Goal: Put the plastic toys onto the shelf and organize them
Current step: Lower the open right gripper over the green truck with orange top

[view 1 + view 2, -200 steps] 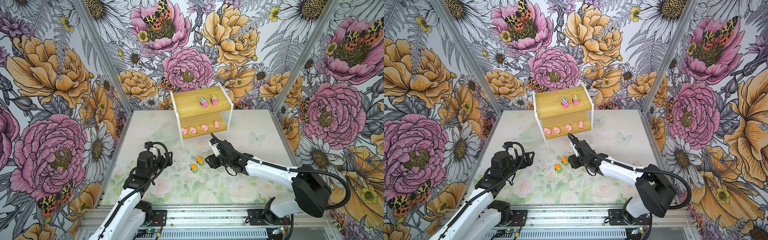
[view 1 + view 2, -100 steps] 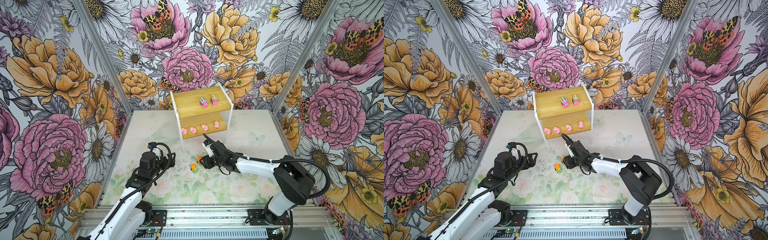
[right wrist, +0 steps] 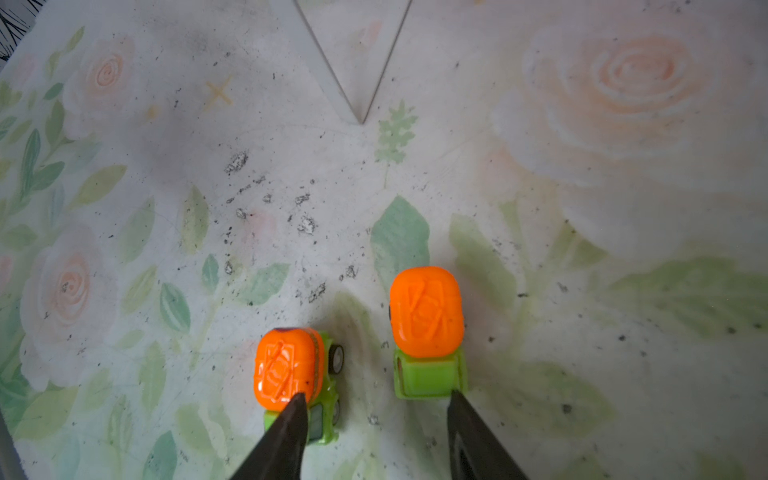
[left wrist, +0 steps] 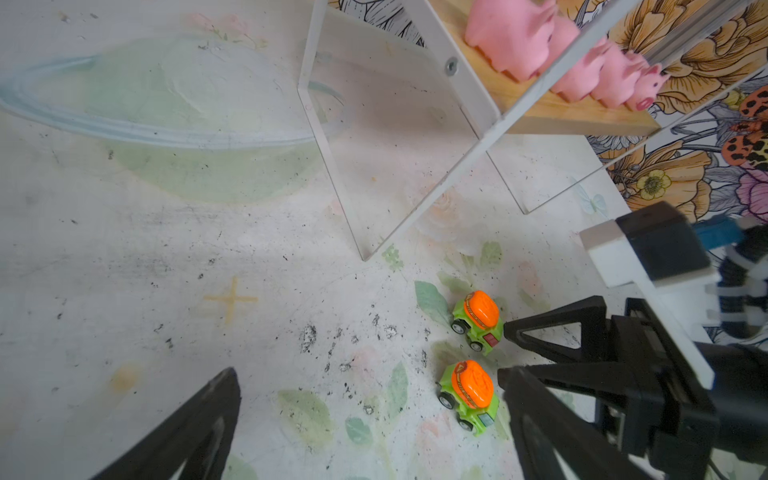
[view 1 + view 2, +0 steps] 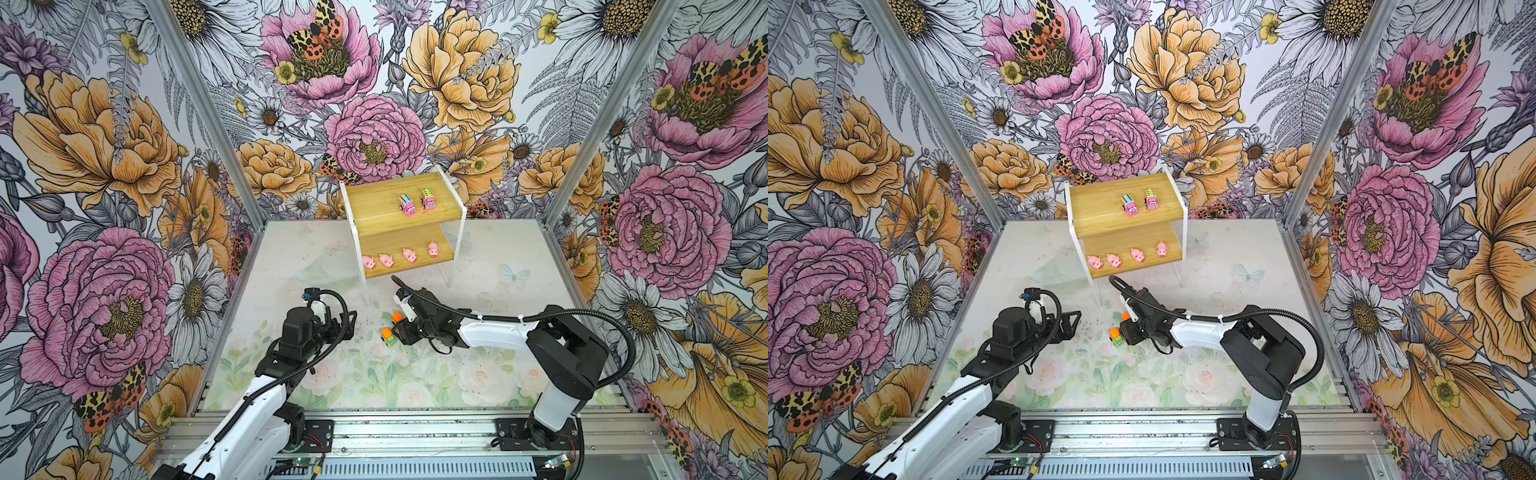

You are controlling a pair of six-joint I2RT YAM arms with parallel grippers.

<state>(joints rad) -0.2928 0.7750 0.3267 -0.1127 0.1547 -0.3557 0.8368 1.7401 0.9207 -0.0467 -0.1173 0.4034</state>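
Observation:
Two green trucks with orange tops stand side by side on the table, one [image 5: 397, 318] farther back and one [image 5: 388, 336] nearer. My right gripper [image 5: 401, 330] is just to the right of them, open. In the right wrist view one fingertip [image 3: 297, 409] overlaps the cab of one truck [image 3: 291, 370]. The other fingertip sits by the cab corner of the second truck [image 3: 428, 328]. Nothing is clasped. My left gripper [image 5: 348, 322] hovers open to the left of the trucks [image 4: 469, 392]. On the shelf [image 5: 374, 195], two pink striped cars [image 5: 408, 205] stand on the top tier and several pink pigs [image 5: 386, 261] line the lower tier.
The shelf's white front leg [image 5: 363, 286] stands just behind and left of the trucks, and a clear leg [image 5: 451, 274] stands to the right. Flowered walls close the table on three sides. A metal rail [image 5: 395, 428] runs along the front.
My right gripper has slid left up to the two trucks, and its jaws have narrowed somewhat. The left arm has crept slightly right. The trucks have stayed in place.

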